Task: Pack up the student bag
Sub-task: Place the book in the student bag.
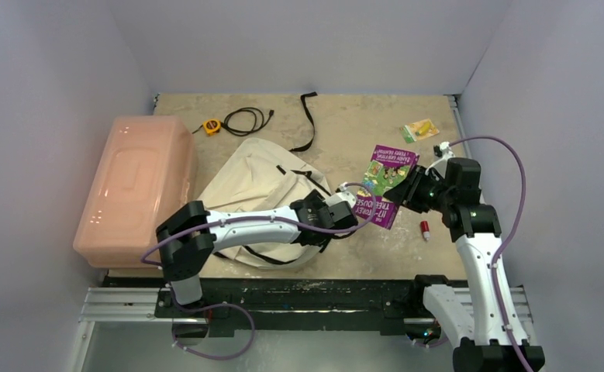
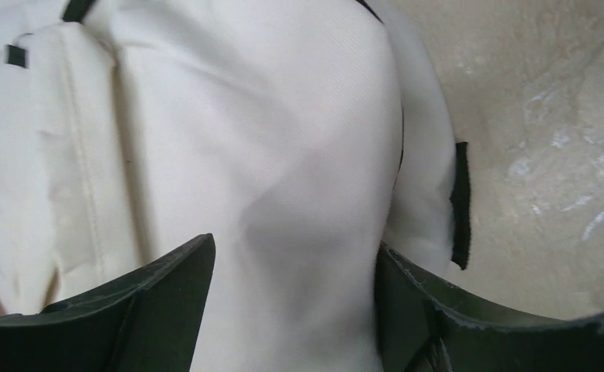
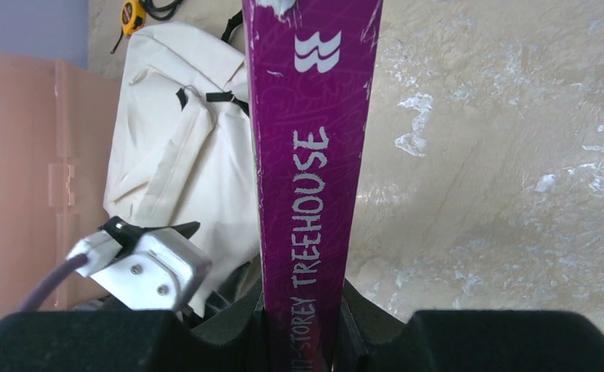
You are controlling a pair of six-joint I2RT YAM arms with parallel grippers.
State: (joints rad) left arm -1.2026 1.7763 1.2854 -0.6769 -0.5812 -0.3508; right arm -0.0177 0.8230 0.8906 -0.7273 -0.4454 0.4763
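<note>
On table (image 1: 345,132), cream student bag (image 1: 252,177), black-trimmed

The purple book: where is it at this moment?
In the top view the purple book is right of centre. Its spine is clamped in the right gripper, just to the right of the student bag.

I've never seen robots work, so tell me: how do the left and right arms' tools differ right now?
The left tool stands spread wide; the right tool is clamped shut on a purple book. The left tool hangs over the cream bag, with cloth between its fingers; the right tool holds its book tilted above the table, beside the bag. Both have two dark fingers.
</note>
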